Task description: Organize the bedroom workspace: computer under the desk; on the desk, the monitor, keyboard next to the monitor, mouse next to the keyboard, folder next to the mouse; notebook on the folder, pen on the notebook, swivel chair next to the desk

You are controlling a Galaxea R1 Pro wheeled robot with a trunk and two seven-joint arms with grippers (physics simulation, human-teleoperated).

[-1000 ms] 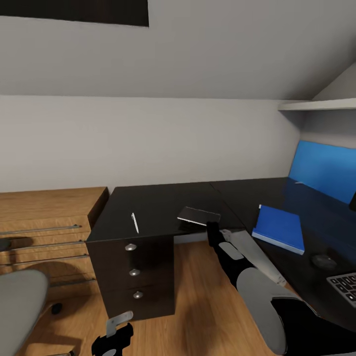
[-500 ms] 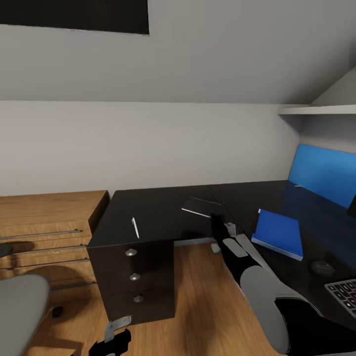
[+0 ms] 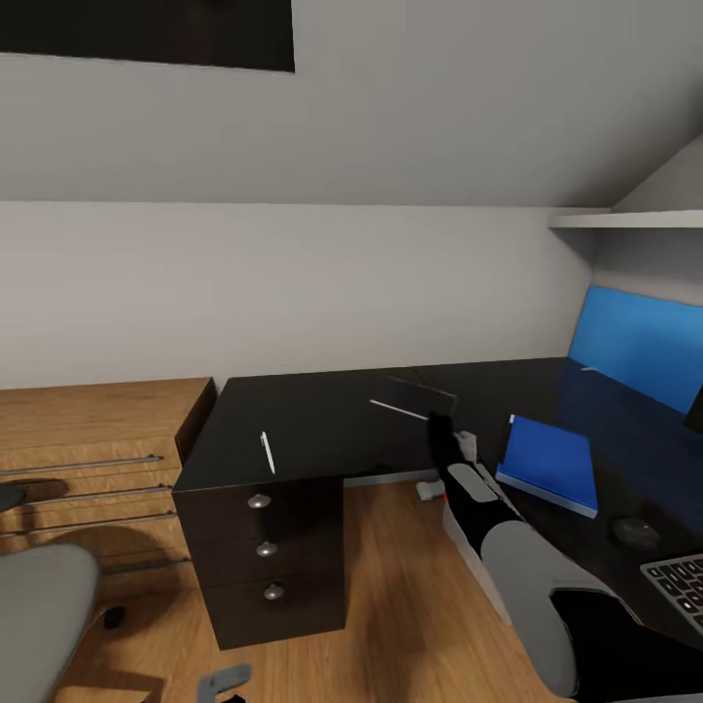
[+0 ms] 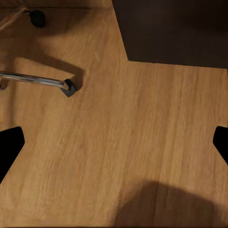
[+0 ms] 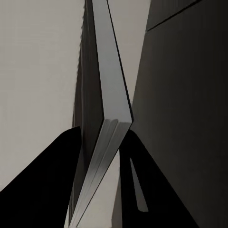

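My right gripper [image 3: 439,426] is shut on the black notebook [image 3: 414,397] and holds it tilted above the black desk [image 3: 312,415]. In the right wrist view the notebook's [image 5: 102,95] pale page edges run between the fingers of the right gripper [image 5: 102,159]. The white pen [image 3: 266,452] lies on the desk's left part above the drawers. The blue folder [image 3: 550,461] lies on the right wing, with the mouse [image 3: 637,531] and a corner of the keyboard [image 3: 679,581] nearer me. The swivel chair's grey seat [image 3: 39,615] is at lower left. My left gripper [image 4: 114,147] hangs open over the floor.
A light wooden chest [image 3: 98,439] with bar handles stands left of the desk. A blue panel [image 3: 640,342] leans on the far right wall under a white shelf [image 3: 625,217]. The chair's chrome leg with a castor [image 4: 66,87] lies on the wood floor by the left gripper.
My right gripper has lifted the notebook off the desk's edge and carried it up and to the right. The left gripper has dropped lower in the head view. The camera tilted slightly.
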